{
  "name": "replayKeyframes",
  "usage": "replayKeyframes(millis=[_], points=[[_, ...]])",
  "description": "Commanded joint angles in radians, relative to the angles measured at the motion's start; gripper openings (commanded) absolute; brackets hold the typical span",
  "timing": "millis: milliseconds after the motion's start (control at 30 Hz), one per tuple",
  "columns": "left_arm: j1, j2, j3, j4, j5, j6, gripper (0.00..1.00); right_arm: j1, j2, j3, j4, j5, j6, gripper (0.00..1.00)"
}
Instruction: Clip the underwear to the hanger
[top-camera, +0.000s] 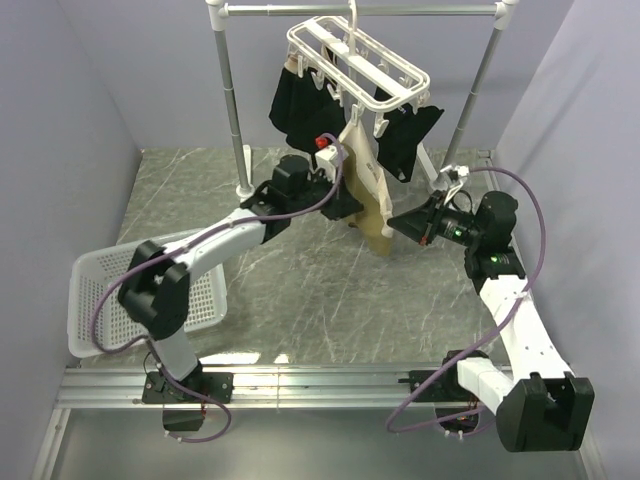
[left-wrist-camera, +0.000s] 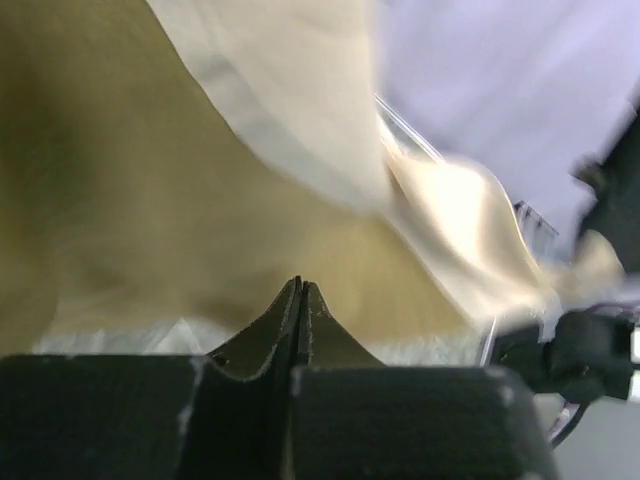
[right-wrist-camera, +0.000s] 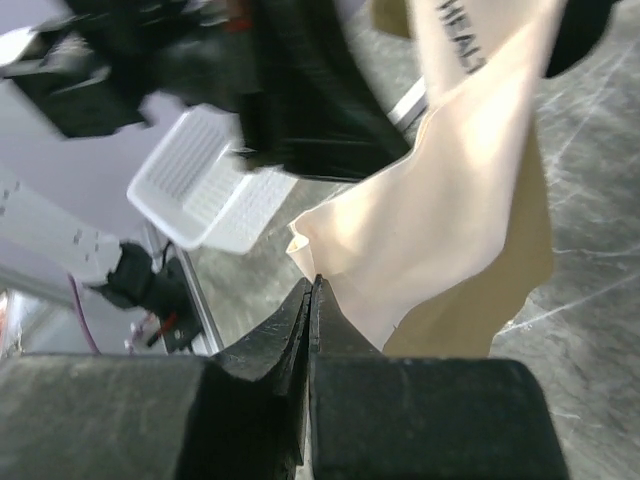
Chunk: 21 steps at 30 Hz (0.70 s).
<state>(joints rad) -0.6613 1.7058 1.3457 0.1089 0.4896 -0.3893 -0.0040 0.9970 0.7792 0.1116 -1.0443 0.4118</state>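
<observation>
- Just beyond the tips of my left pincer hangs the underwear, its tan cloth filling that wrist view. The jaws are pressed fully together. I cannot tell whether a thin fold is caught between them or the cloth merely lies behind.
- Above and beyond that pincer, the hanger hangs from the pole rack. The underwear drops from under its near side, so I judge the top edge is already caught in a clip. The clip itself is too small to make out.
- My right pincer is also fully closed, with the edge of the underwear in it. The garment's lower corner hangs just above its tips.
- Seen from overhead, the two pincers sit on opposite sides of the hanging cloth, the left at its left edge and the right at its lower right. I read this as bracketing the garment so a second corner can be raised to a free clip.
- Black garments hang on either side of the underwear, above the pincers, which leaves little room there.
- Well to the left of the left pincer, a white basket rests on the table, apart from the work.
</observation>
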Motion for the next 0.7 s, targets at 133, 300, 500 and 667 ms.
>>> replayKeyframes(millis=[133, 300, 500, 667], points=[[-0.031, 0.097, 0.087, 0.334, -0.014, -0.175, 0.01, 0.142, -0.017, 0.048, -0.072, 0.053, -0.14, 0.0], [-0.031, 0.129, 0.095, 0.379, -0.029, -0.227, 0.02, 0.207, 0.011, 0.023, -0.104, 0.113, -0.211, 0.0], [-0.026, 0.089, 0.069, 0.357, -0.014, -0.201, 0.08, 0.203, 0.06, -0.003, -0.113, 0.231, -0.248, 0.0], [-0.014, 0.066, 0.056, 0.31, 0.015, -0.183, 0.21, 0.205, 0.13, -0.006, -0.044, 0.32, -0.219, 0.0]])
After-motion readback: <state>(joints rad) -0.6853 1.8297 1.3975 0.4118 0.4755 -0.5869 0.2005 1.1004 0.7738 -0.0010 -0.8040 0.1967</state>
